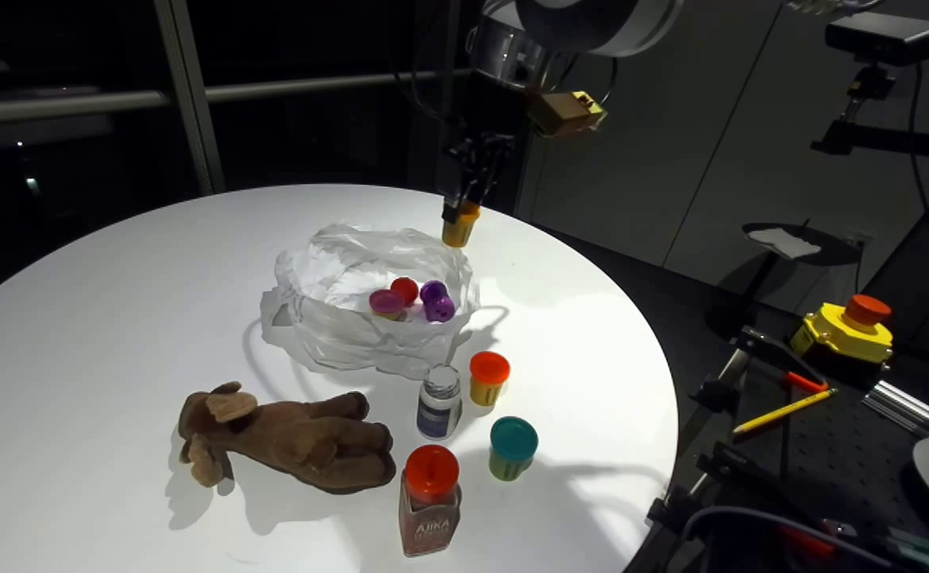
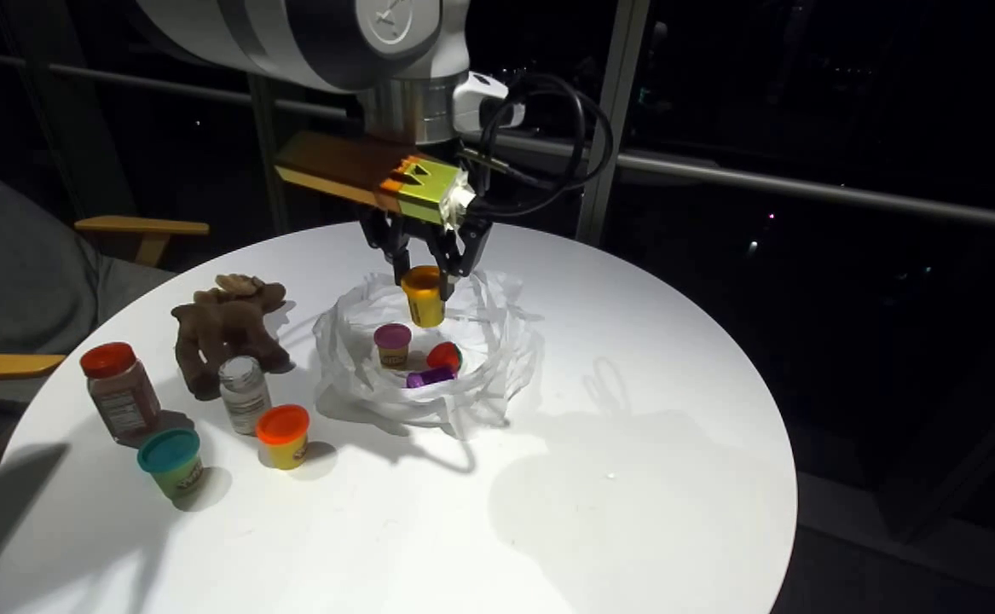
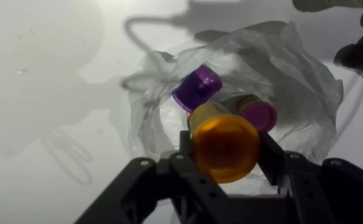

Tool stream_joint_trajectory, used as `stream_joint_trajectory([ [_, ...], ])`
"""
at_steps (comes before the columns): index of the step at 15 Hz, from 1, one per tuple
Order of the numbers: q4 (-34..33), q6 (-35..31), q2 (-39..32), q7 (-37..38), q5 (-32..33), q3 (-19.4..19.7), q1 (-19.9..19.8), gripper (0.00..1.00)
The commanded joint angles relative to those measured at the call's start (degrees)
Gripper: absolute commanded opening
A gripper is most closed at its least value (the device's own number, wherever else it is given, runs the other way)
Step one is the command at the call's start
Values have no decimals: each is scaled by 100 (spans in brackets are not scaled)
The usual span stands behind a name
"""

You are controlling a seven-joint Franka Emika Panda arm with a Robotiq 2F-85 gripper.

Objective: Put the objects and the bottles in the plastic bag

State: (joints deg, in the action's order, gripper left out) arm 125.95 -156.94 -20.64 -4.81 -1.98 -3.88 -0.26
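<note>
My gripper [image 2: 425,280] is closed around a yellow cup with an orange lid [image 3: 225,149], held upright. In the wrist view it hangs over the crumpled plastic bag [image 1: 345,334], whose mouth faces up. Inside lie a pink-lidded cup [image 2: 392,345], a red piece [image 2: 443,356] and a purple piece [image 3: 197,88]. Outside the bag, the brown plush toy [image 1: 297,442] lies on its back. Near it stand a pale open-topped bottle [image 1: 439,410], a red-capped bottle [image 1: 428,517], a red-orange-lidded cup [image 1: 488,378] and a teal-lidded cup [image 1: 512,450].
Everything stands on a round white table [image 2: 633,512] with a curved edge. A chair with a wooden armrest [image 2: 143,226] is beside it. Off the table's edge in an exterior view are a dark bench with a yellow pencil [image 1: 785,411] and a red-topped yellow button box [image 1: 842,334].
</note>
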Motion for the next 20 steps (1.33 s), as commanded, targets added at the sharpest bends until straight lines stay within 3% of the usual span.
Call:
stream_joint_trajectory([
  [1,-1005,68,-820,220,-50,-3,122,29],
  [6,-2010,-106,-1719,525,58,174,273,29],
  [12,-2904,84,-2473,666,-53,280,113,29],
  [20,-3301,258,-3083,804,-115,377,-69,29],
])
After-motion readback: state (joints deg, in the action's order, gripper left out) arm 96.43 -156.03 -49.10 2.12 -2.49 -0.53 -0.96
